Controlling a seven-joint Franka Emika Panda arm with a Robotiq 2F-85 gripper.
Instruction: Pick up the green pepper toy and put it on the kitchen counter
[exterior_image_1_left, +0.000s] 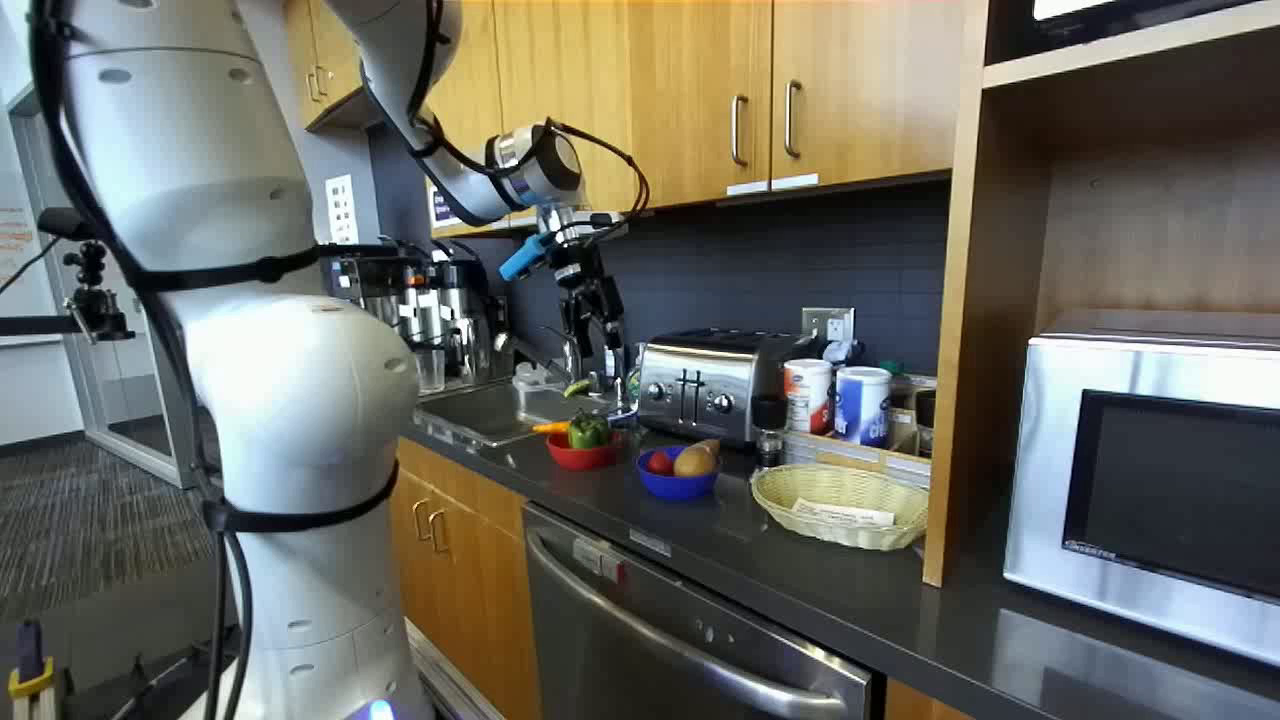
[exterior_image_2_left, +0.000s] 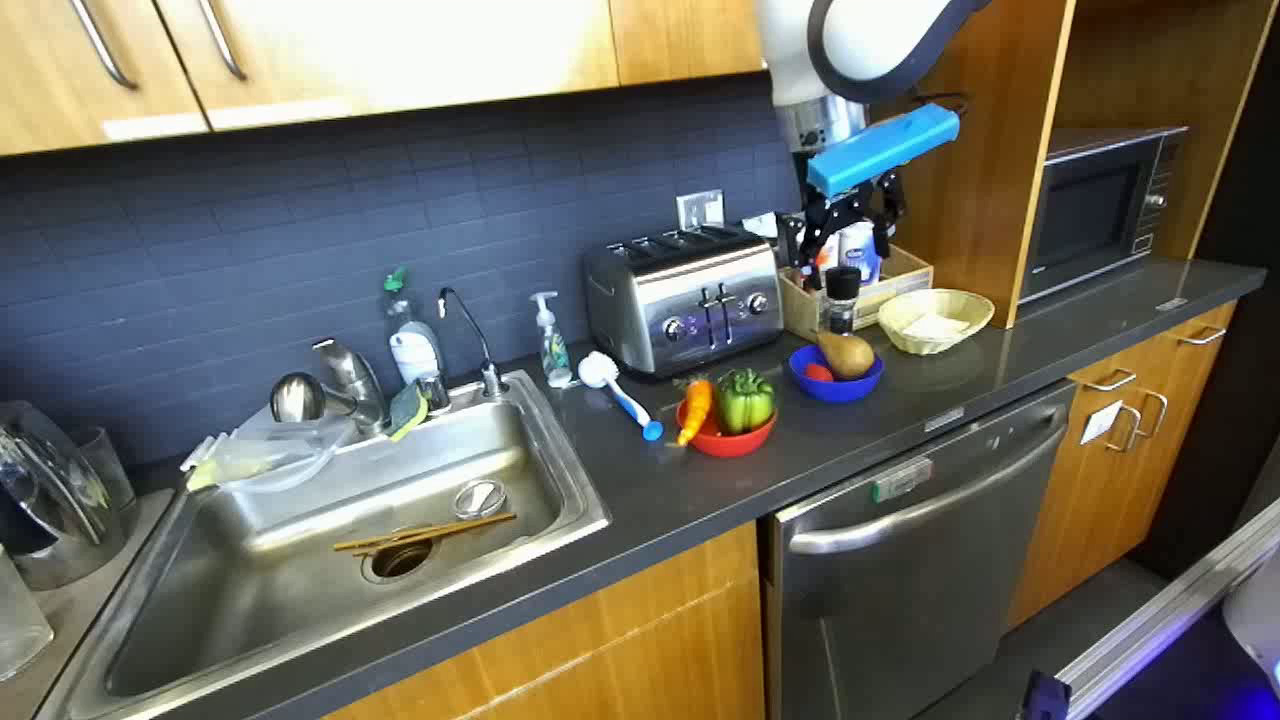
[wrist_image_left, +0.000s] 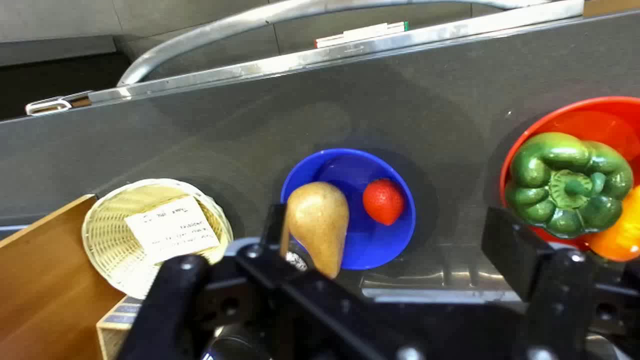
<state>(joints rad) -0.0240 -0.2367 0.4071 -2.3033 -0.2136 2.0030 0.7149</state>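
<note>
One sink (exterior_image_2_left: 300, 590), then the green pepper (exterior_image_2_left: 746, 402), stem up in a red bowl (exterior_image_2_left: 732, 445) on the counter (exterior_image_2_left: 655, 495); farther along and higher, the claw (exterior_image_2_left: 843, 262) hangs gaping and empty, its likely reach running down, toward the red bowl.

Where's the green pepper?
The green pepper toy sits in the red bowl, right of the carrot in both exterior views; far right in the wrist view.

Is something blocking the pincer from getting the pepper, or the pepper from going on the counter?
Nothing visible stands between the open pincer and the pepper; the carrot sits beside it. But the pepper is in the red bowl, whose wall stands between it and the counter.
</note>
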